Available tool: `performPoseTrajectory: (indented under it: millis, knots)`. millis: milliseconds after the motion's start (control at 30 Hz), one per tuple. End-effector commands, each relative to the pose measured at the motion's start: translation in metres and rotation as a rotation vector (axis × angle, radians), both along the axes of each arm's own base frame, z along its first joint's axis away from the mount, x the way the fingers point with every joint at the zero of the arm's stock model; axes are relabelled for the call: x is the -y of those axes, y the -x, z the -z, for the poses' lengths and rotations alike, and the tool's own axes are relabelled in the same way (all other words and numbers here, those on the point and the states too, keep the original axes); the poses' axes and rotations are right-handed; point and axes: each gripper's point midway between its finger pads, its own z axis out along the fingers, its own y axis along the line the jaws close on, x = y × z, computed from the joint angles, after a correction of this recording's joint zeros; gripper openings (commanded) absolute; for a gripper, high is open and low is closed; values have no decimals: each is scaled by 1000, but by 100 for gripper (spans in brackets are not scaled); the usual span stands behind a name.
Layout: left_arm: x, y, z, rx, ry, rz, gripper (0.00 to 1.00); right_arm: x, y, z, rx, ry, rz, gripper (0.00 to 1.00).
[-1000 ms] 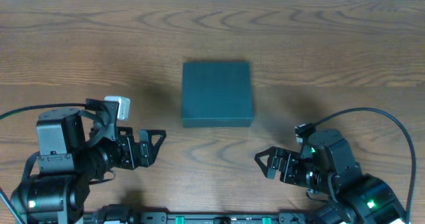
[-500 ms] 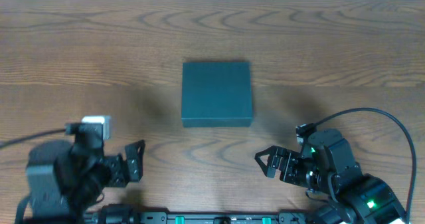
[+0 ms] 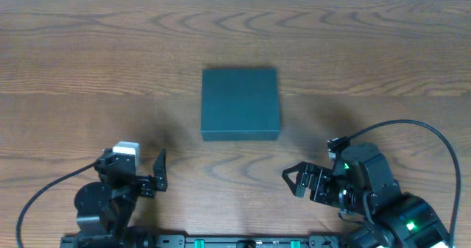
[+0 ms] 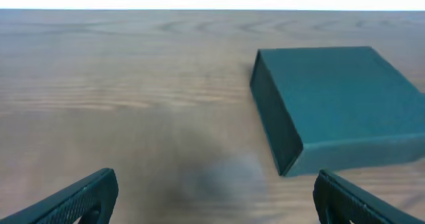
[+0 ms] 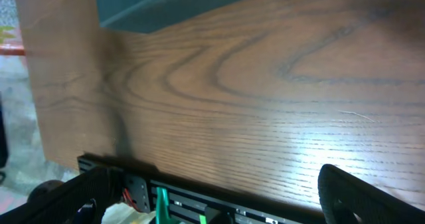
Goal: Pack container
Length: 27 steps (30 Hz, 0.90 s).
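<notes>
The container (image 3: 241, 104) is being carried by the table (image 3: 383, 49) at the centre of the overhead frame, with its lid being shown closed and flat. The left pincer (image 3: 157, 176) is being held at the lower left of that frame, well apart from the container. Its fingers (image 4: 80, 199) are being shown spread wide and released in the wrist view. The right pincer (image 3: 293, 182) is being held at the lower right, below the container's right corner and apart from it. Its fingers (image 5: 358, 194) are likewise being shown parted and released.
</notes>
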Motion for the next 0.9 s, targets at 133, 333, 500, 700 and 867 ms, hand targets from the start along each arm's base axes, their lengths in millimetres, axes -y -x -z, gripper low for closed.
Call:
performPoseTrajectory:
  millis: [133,333,500,700,867]
  knots:
    - [9,-6,22,42,73,32,95,-1,1,1,-7,-2,0,99]
    - [9,-6,45,24,74,32,95,-1,1,1,-7,-2,0,99]
    - [11,-6,64,-20,81,41,95,-1,1,1,-7,-2,0,99]
    - [12,-6,64,-20,81,44,95,-1,1,1,-7,-2,0,99]
    - [12,-6,64,-20,81,44,95,-1,1,1,-7,-2,0,99]
